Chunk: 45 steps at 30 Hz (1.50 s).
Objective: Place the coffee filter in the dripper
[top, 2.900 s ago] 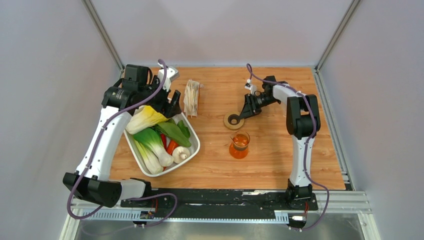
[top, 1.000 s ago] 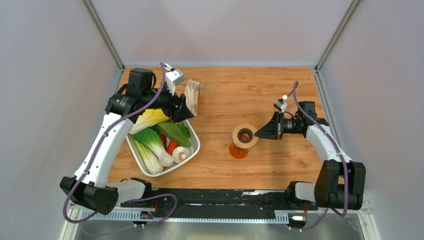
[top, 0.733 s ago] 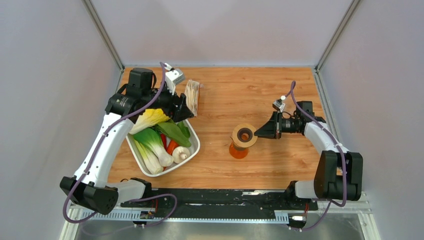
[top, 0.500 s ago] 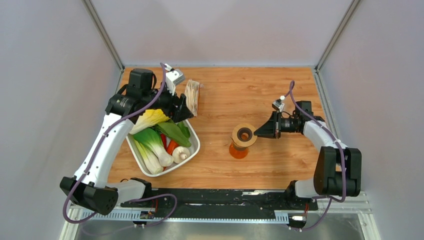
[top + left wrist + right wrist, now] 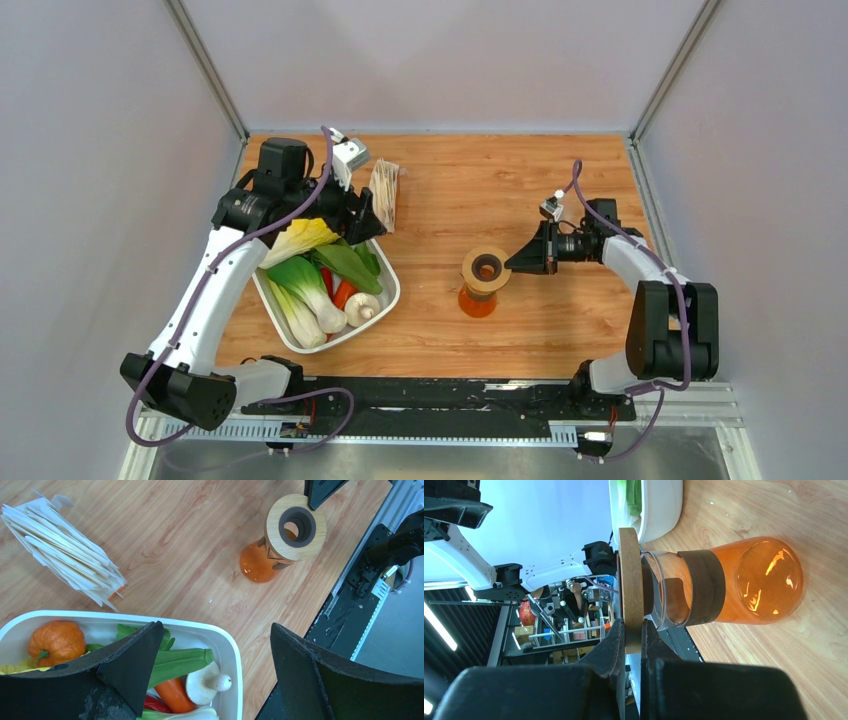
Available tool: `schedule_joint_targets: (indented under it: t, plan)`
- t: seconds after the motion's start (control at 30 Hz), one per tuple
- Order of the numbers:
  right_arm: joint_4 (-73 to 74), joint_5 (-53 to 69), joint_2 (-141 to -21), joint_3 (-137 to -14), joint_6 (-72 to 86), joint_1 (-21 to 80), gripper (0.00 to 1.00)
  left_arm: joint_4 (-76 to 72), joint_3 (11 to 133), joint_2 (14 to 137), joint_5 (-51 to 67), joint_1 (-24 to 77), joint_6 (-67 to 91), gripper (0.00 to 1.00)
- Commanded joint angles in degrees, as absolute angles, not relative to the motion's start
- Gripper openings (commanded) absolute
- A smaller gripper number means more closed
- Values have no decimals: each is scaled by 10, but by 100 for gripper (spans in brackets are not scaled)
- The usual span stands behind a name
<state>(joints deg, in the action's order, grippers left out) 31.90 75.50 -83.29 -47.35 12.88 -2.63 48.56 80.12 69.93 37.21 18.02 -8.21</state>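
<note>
Left arm extended forward; left gripper (image 5: 215, 640) fingers spread wide. Right arm folded inward, wrist rolled sideways; right gripper (image 5: 633, 630) fingers pinch dripper (image 5: 630, 580) collar.

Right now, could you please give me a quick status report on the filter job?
Left gripper open, hovering beside filter bundle. Right gripper shut on dripper collar, atop orange carafe. Dripper empty; opening unobstructed.

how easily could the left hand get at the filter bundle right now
Probably yes: the left hand is open and empty, the filter bundle lies on bare wood just beyond it, and nothing stands between them.
</note>
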Motion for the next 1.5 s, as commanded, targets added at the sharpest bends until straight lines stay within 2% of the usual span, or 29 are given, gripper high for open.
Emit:
schedule_joint_targets:
  t: [0.0,0.53,0.93,1.1,1.2,1.47]
  plan:
    - [299,764,-846,-506,136,-21,5,470,800,686,374,184,-82,89]
    - [299,773,-850,-500,143,-12,3,469,794,682,363,184,-87,89]
    - [307,738,-847,-491,136,-12,5,467,793,681,364,184,-87,89]
    - [327,701,-842,-498,127,-11,19,464,791,680,363,184,-86,89]
    - [340,684,-841,-503,119,-11,23,465,789,678,364,183,-86,89]
    - [371,668,-832,-518,99,-4,47,457,780,674,365,184,-82,89]
